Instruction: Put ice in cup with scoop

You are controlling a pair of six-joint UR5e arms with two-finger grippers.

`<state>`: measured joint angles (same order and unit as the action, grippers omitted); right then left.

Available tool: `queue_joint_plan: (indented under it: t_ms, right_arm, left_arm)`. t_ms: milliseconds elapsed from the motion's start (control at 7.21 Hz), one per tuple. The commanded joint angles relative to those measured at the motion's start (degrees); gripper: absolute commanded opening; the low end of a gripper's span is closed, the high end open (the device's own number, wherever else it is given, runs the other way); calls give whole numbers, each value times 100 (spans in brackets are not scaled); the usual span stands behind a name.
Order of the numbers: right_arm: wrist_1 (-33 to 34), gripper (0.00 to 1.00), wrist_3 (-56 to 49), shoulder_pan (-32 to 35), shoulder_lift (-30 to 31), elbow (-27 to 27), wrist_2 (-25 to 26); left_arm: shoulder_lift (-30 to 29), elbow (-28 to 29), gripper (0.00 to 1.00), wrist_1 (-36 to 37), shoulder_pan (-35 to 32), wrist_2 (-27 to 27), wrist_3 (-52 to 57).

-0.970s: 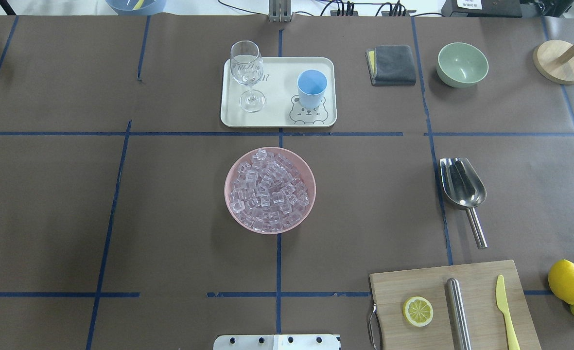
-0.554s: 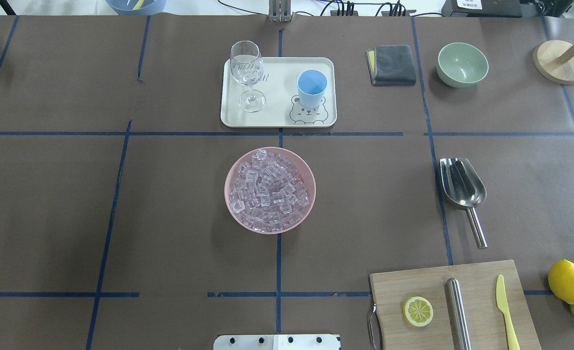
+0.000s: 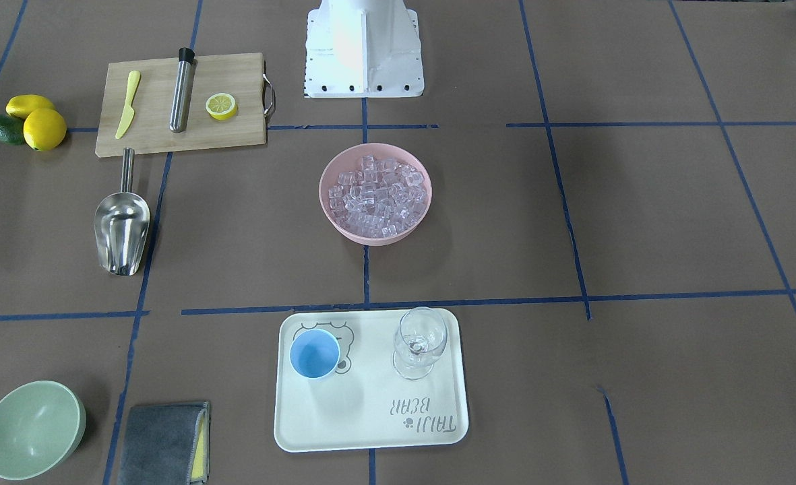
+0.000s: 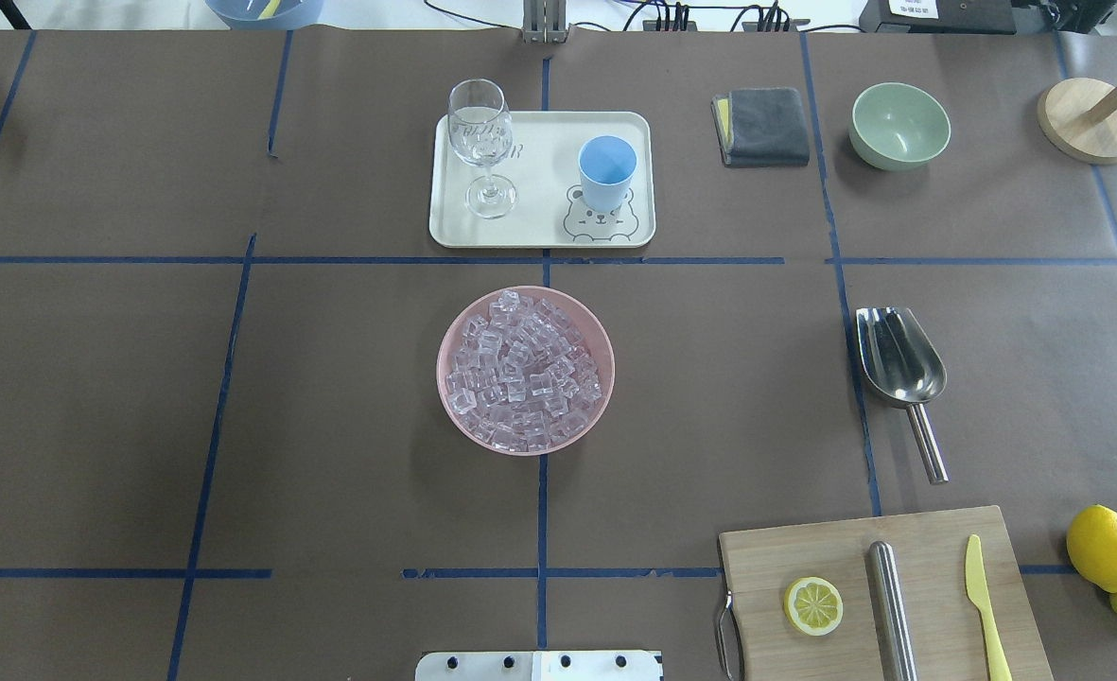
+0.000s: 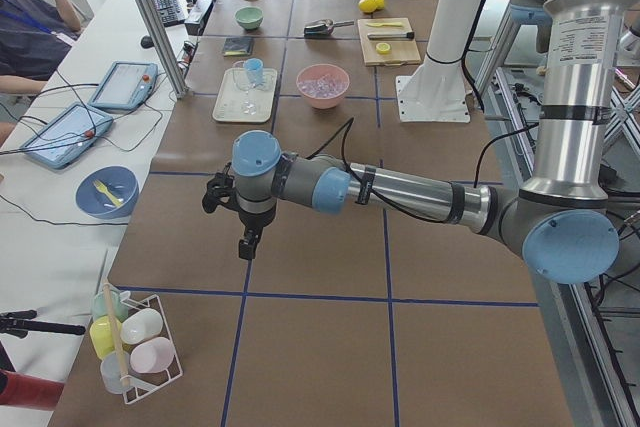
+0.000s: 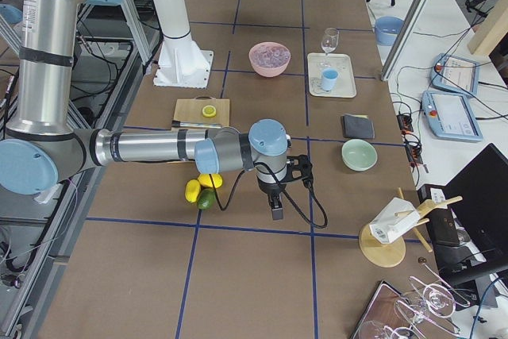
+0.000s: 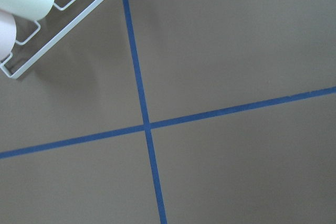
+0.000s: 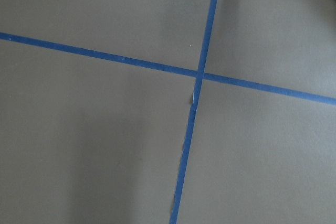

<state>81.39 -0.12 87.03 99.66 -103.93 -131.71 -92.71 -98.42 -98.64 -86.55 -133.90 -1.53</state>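
Ice (image 4: 523,374): small clear glassy cubes heaped in round pink bowl (image 4: 441,364), centre | shiny silver metal scoop (image 4: 898,357) lies free, right side | left gripper (image 5: 247,246), right gripper (image 6: 275,211): I cannot tell fingers' state | risk: I clip clear stemmed glass (image 4: 480,142) beside small light-blue cup (image 4: 607,170), cubes spill

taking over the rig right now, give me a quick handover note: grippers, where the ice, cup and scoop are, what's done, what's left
Left gripper: hangs over bare table at the robot's far left; open or shut, cannot tell.
Right gripper: hangs over bare table at the far right; cannot tell either.
Ice: all heaped in the pink bowl, mid-table.
Cup: upright on the tray, looks empty.
Scoop: lies empty on the table on the robot's right side, handle towards the robot.
Done: nothing.
Left: grasp the scoop, scoop ice, tip it into the cup.
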Motion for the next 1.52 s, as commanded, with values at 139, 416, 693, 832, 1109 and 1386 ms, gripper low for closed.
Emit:
queue_joint_plan:
  t_ms: [139, 416, 693, 832, 1109, 1386]
  right_arm:
    - [-245, 100, 599, -80, -183, 75, -180]
    - [-307, 100, 671, -359, -377, 180, -197]
    - [-466, 100, 732, -870, -534, 180, -172]
    - [-466, 100, 950, -959, -718, 172, -145]
    - [-474, 100, 1538, -1353, -860, -29, -136]
    - [-475, 100, 2224, -1749, -992, -311, 118]
  left_arm:
    - [-195, 244, 100, -1341, 95, -22, 20]
    - [-178, 341, 100, -2470, 356, -22, 3]
    - [-230, 280, 100, -3789, 1731, 47, -172]
    - [-448, 279, 100, -4204, 2191, 13, -294]
    - [-1036, 261, 100, -4696, 3472, 126, -1564]
    - [-1617, 288, 100, -4849, 4834, 1639, -2183]
